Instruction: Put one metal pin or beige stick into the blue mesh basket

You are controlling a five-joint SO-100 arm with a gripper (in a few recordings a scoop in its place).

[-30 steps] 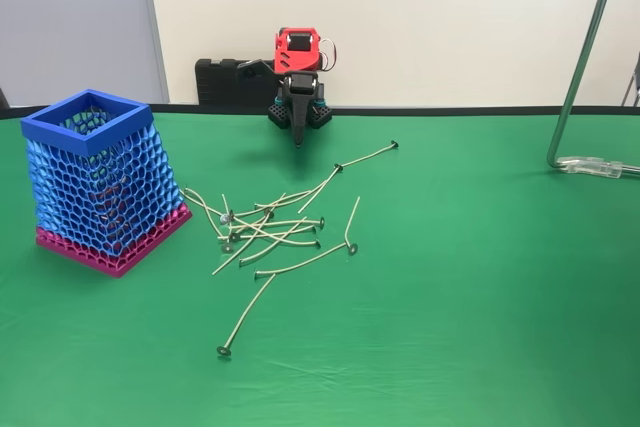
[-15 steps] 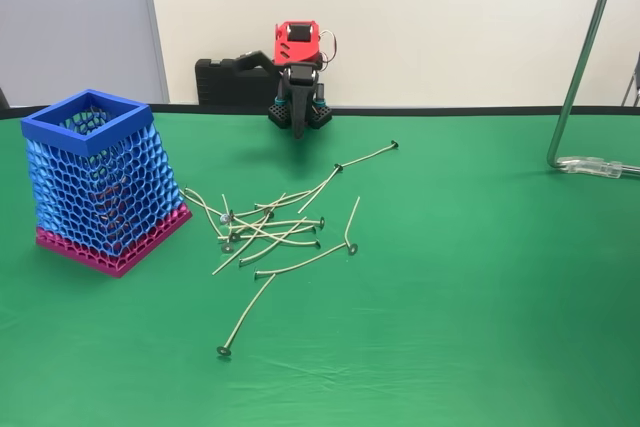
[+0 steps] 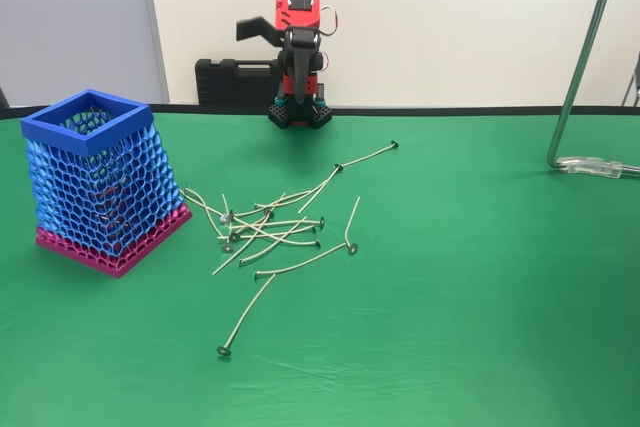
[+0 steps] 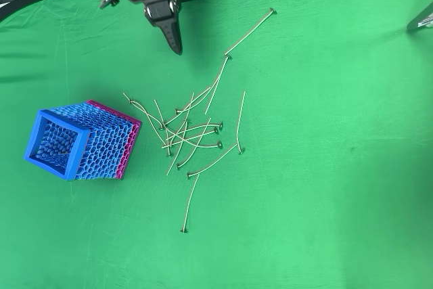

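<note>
At the table's far edge the gripper point(image 4: 177, 47) hangs pinched shut and empty, clear of the scattered metal pins point(image 3: 268, 230); the blue mesh basket point(image 3: 88, 125) stands open-topped beside them.

I see the basket point(image 3: 100, 182) standing upright on the table's left in the fixed view: blue honeycomb mesh, square blue rim, magenta base. Just right of it the pins point(image 4: 193, 130) lie scattered flat, several crossing in a loose heap.
</note>
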